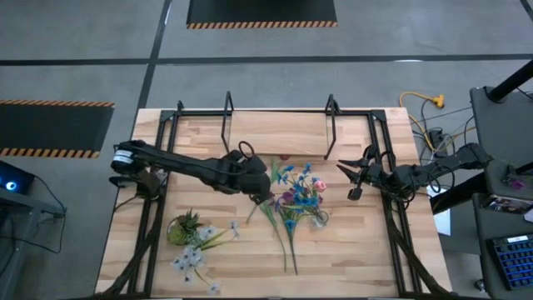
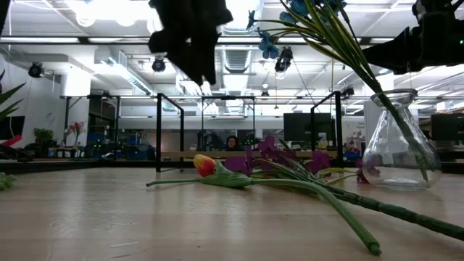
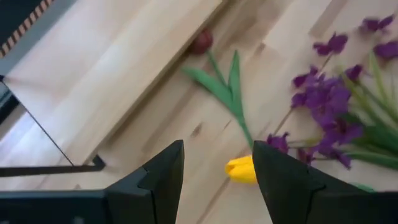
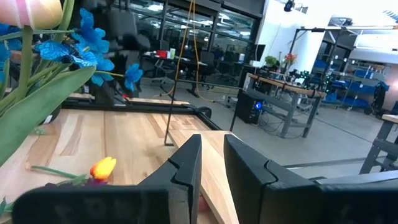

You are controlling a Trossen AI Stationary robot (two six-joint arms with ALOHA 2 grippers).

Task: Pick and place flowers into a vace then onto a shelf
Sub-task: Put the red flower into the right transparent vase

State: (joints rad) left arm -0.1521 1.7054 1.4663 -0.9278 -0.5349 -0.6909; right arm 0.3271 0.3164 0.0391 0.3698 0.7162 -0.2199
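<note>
The left gripper (image 1: 258, 198) hung above the middle of the pale wooden surface (image 1: 208, 133), its dark fingers (image 3: 163, 171) released and holding nothing. Directly beneath the gap between them, on the boards, lay a yellow tulip head (image 3: 241, 169), apart from both fingers. Beside it sprawled loose purple-flowered green stems (image 3: 329, 112), and farther off a dark red tulip (image 3: 201, 42) rested against the edge of the light wooden shelf board (image 3: 106, 81).

The right gripper (image 1: 353, 178) hovered near the surface's right side, its fingers (image 4: 186, 171) nearly closed and empty.

From above, the small clear glass vase (image 1: 319, 218) was hard to make out among the blooms; the table-level camera showed it plainly, round-bellied and standing upright on the surface with blue-headed stems (image 2: 319, 29) leaning out of its neck. That level camera also showed the yellow tulip tinged red, lying flat among the purple stems. Only the overhead camera fully took in the squat green potted plant (image 1: 185, 227) and the pale flowers (image 1: 193, 258) lying near the front left corner.
</note>
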